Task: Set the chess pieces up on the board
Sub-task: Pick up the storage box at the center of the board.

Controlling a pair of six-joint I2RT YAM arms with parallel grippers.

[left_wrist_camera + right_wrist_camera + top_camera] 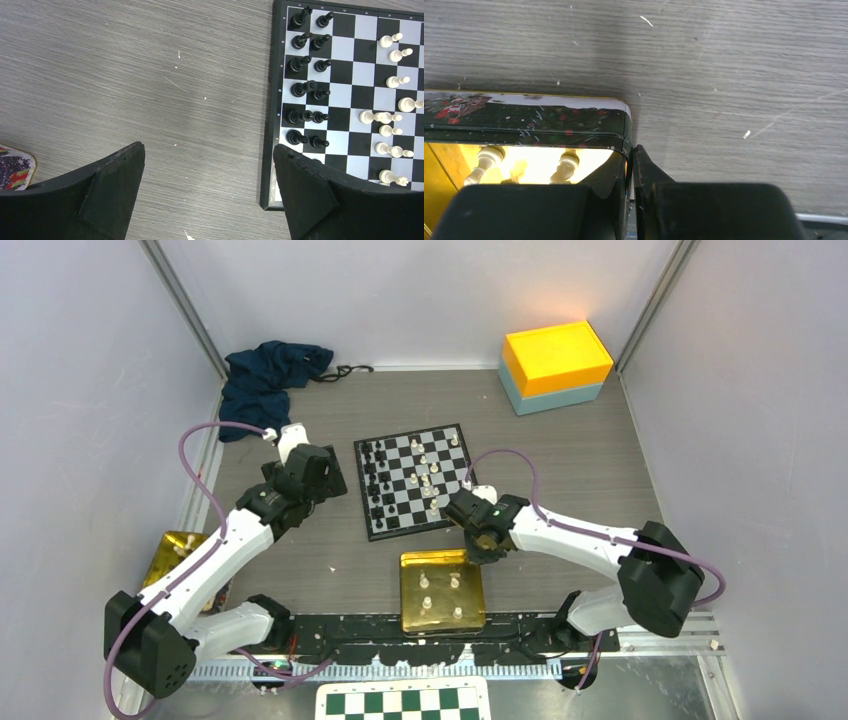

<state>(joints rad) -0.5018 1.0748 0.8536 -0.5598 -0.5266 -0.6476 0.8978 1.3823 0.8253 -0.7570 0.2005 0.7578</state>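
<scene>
The counter (125,75) is matt grey wood-grain, flecked with pale scratches. The board (343,71) looks smooth and faintly glossy. The black chess pieces (299,64) shine like plastic. The tin (524,122) is glossy printed metal outside, bright gold within. The cloth (265,380) is soft and crumpled.

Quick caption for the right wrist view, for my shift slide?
Right gripper shut at the corner of the gold tin, two cream chess pieces visible inside, grey table beyond.

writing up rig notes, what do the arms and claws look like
Both arms: white shells, bulky black joints. A purple cable loops along the left arm, another along the right arm. Left claw and right claw: matte black wedge fingers.
</scene>
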